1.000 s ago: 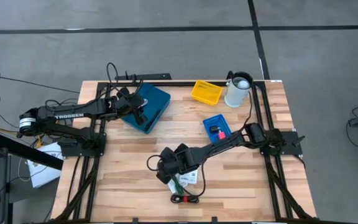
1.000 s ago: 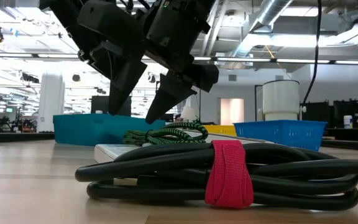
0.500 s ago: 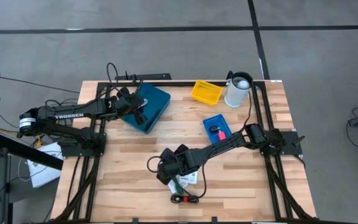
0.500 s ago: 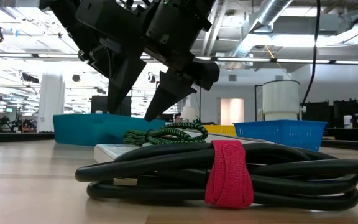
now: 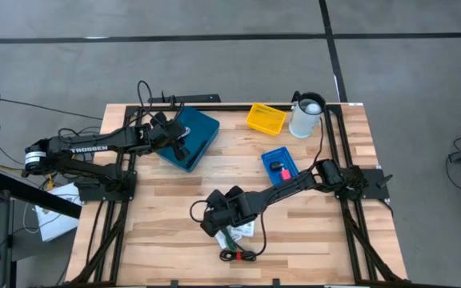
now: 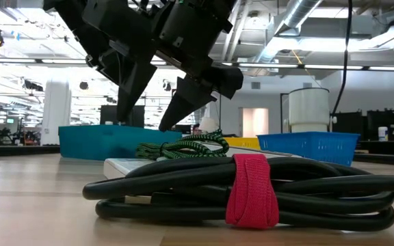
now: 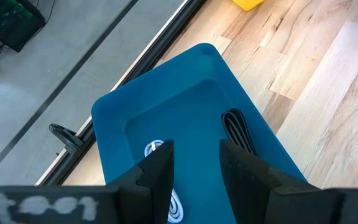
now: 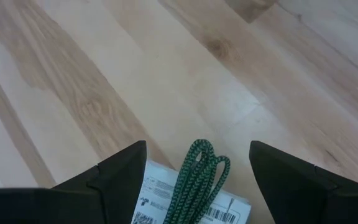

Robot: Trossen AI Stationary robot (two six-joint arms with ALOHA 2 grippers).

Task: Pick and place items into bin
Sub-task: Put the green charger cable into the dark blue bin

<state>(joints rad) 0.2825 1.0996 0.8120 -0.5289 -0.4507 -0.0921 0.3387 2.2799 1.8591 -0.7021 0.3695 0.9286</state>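
Note:
A green-and-black braided cord (image 8: 199,179) lies coiled on a white printed card (image 8: 157,202) on the wood table. In front of them lies a coiled black cord (image 6: 306,191), bound by a red strap (image 6: 252,190). My right gripper (image 8: 197,144) hangs open just above the green cord's loop, one finger on either side, touching nothing. In the low view its fingers (image 6: 140,126) stand clear above the cord. My left gripper (image 7: 196,158) hovers open over the teal bin (image 7: 185,106), which holds a white cord (image 7: 157,149) and a black cord (image 7: 236,127).
A yellow bin (image 5: 266,118) and a white jug (image 5: 306,116) stand at the far right. A small blue bin (image 5: 279,165) holds a red-pink piece (image 5: 285,170). Bare wood lies left of the card pile (image 5: 235,234).

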